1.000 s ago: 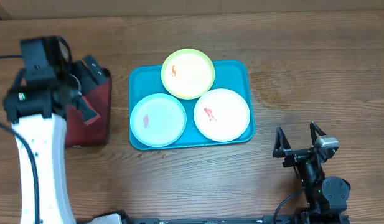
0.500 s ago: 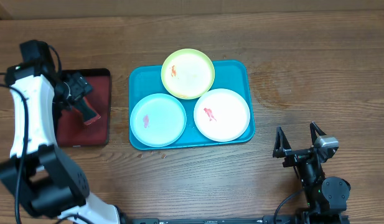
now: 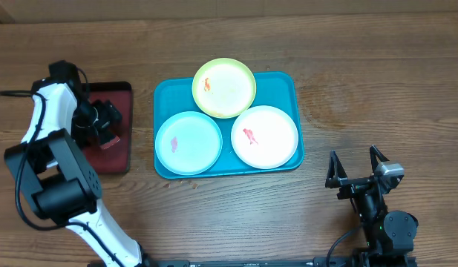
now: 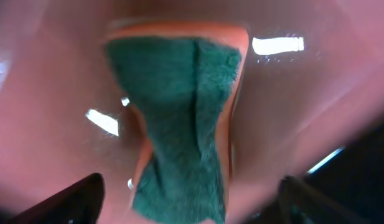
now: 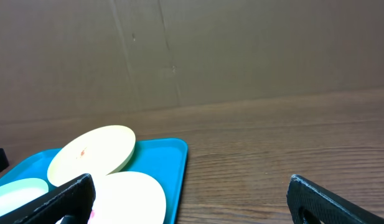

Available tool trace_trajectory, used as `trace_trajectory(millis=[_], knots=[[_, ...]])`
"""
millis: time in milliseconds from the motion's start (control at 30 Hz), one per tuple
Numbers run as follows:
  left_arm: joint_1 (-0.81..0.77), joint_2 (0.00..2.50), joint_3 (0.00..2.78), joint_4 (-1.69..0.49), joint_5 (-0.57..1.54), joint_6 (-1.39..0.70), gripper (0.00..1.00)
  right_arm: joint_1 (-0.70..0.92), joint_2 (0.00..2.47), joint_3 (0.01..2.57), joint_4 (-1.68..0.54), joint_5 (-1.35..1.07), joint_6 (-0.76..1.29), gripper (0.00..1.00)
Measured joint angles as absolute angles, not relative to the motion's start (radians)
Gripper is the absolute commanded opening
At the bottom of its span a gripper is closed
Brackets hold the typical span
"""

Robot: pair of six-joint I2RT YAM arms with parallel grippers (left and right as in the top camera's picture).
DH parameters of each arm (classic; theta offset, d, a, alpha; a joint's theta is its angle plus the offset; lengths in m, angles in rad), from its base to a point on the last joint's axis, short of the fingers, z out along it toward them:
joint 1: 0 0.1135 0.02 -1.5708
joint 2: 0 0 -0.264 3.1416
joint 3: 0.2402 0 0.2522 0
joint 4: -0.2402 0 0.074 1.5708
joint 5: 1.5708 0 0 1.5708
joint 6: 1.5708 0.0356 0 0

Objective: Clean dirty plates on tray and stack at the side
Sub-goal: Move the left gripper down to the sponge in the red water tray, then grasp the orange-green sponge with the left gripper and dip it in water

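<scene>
The teal tray (image 3: 288,83) holds three plates: yellow-green (image 3: 224,87) at the back, light blue (image 3: 188,142) front left, white (image 3: 264,136) front right, each with a small red or orange smear. My left gripper (image 3: 106,127) is open, low over the dark red tray (image 3: 121,100). In the left wrist view its fingers (image 4: 190,202) straddle a sponge (image 4: 182,124) with a green scrub face and orange body. My right gripper (image 3: 356,168) is open and empty above the table at the front right. The right wrist view shows the tray (image 5: 176,162), the yellow-green plate (image 5: 92,149) and the white plate (image 5: 132,196).
The dark red black-rimmed tray sits left of the teal tray. A few crumbs (image 3: 185,183) lie on the wood in front of the teal tray. A brown cardboard wall (image 5: 198,50) stands behind the table.
My left arm has swung down and lowered its gripper onto the dark red tray, around the sponge. The right arm and the plates have not moved.
</scene>
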State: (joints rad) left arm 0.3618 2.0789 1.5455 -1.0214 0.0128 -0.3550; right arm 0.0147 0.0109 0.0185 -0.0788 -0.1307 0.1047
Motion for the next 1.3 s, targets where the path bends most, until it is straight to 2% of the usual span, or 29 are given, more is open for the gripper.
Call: trace_trajectory(millis=[133,200,233,267,467,567,600,633,667,1200,1267,1300], knots=[[0.362,2.123,1.546,-1.025,0.026,-0.337,0.83,0.015,0.011,0.019,-0.078,-0.131,0.104,1.0],[0.362,2.14,1.546,-1.029,0.026,-0.335,0.76,0.015,0.011,0.019,-0.079,-0.131,0.105,1.0],[0.362,2.144,1.548,-1.034,0.022,-0.333,0.69,0.015,0.011,0.019,-0.079,-0.131,0.105,1.0],[0.362,2.144,1.55,-1.038,0.023,-0.334,0.55,0.015,0.011,0.019,-0.079,-0.131,0.104,1.0],[0.362,2.146,1.551,-1.048,0.018,-0.326,0.04,0.015,0.011,0.019,-0.078,-0.131,0.105,1.0],[0.362,2.146,1.551,-1.048,0.018,-0.315,0.06,0.015,0.011,0.019,-0.079,-0.131,0.104,1.0],[0.362,2.146,1.551,-1.047,0.018,-0.315,0.3,0.015,0.011,0.019,-0.079,-0.131,0.105,1.0],[0.362,2.146,1.551,-1.047,0.019,-0.312,0.6,0.015,0.011,0.019,-0.079,-0.131,0.104,1.0],[0.362,2.146,1.551,-1.044,0.018,-0.313,1.0,0.015,0.011,0.019,-0.079,-0.131,0.104,1.0],[0.362,2.146,1.56,-0.871,-0.111,-0.313,1.0,0.015,0.011,0.019,-0.078,-0.13,0.104,1.0],[0.362,2.146,1.56,-0.847,-0.12,-0.313,0.93,0.015,0.011,0.019,-0.078,-0.131,0.104,1.0],[0.362,2.146,1.56,-0.837,-0.123,-0.313,0.82,0.015,0.011,0.019,-0.078,-0.131,0.104,1.0]])
